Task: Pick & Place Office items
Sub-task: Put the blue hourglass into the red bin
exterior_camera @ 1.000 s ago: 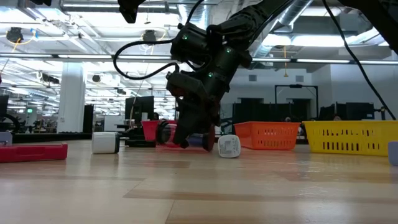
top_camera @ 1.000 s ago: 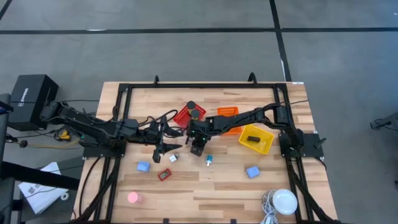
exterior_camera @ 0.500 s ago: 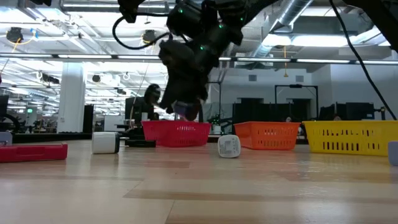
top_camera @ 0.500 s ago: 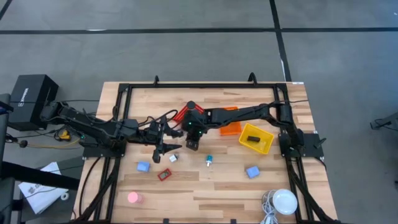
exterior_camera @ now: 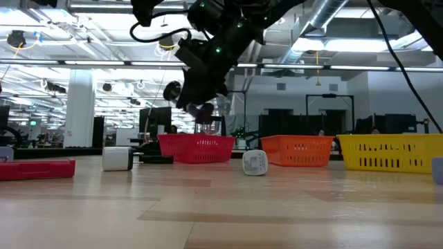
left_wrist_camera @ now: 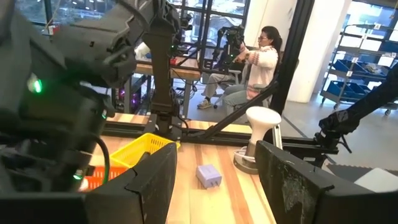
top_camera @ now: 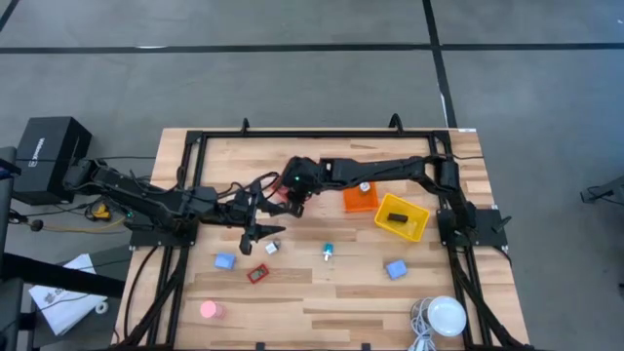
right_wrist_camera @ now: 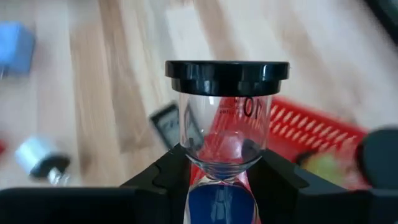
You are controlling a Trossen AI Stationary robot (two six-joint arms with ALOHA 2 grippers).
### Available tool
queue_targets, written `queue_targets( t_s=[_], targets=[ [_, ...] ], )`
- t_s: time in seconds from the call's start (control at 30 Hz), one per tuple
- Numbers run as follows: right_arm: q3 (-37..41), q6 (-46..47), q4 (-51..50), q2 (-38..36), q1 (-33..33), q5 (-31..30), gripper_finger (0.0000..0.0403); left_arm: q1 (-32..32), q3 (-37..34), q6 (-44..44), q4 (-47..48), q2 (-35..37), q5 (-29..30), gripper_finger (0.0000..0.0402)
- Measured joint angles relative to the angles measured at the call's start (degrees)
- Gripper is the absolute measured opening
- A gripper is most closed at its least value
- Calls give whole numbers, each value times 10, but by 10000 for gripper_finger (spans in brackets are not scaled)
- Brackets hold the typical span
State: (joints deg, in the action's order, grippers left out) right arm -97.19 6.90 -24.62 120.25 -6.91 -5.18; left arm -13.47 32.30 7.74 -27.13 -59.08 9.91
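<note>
My right gripper [right_wrist_camera: 219, 186] is shut on a small hourglass [right_wrist_camera: 224, 118] with a black end cap and blue sand. In the low view it hangs [exterior_camera: 204, 114] above the red mesh basket [exterior_camera: 197, 149]. In the high view the gripper [top_camera: 292, 198] is over that basket [top_camera: 276, 192]. My left gripper [left_wrist_camera: 214, 186] stands open and level, just left of the basket [top_camera: 253, 237], with nothing between its fingers. Loose on the table lie two blue blocks [top_camera: 224, 261] [top_camera: 395, 269], a red-framed piece [top_camera: 257, 275], a pink disc [top_camera: 209, 310] and a silvery bit [top_camera: 272, 248]. My right gripper pinches the hourglass at its narrow waist [right_wrist_camera: 219, 169] between its two fingers [right_wrist_camera: 163, 180]. The clear bulb and black cap [right_wrist_camera: 227, 70] stick out beyond the fingertips. The fingers slant downward from the table's right. The hourglass is lifted clear, above the red basket.
An orange basket [top_camera: 359, 198] and a yellow basket [top_camera: 401, 216] holding a black piece stand right of the red one. A white round lamp [top_camera: 447, 317] sits at the near right corner. A small white-and-blue item [top_camera: 328, 253] lies mid-table. A black frame [top_camera: 322, 136] borders the table.
My right gripper has risen off the table with the hourglass and gone toward the far edge and a little left, ending over the red basket. The hourglass has been lifted clear. My left arm has kept still.
</note>
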Motion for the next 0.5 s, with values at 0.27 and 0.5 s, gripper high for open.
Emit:
queue_targets(
  t_s=[0.27,0.5],
  targets=[
    [0,20,55,0,2,-71,115,3,-2,0,1,0,-1,214],
    [32,22,130,0,7,-86,129,4,-2,1,1,0,-2,214]
  ],
)
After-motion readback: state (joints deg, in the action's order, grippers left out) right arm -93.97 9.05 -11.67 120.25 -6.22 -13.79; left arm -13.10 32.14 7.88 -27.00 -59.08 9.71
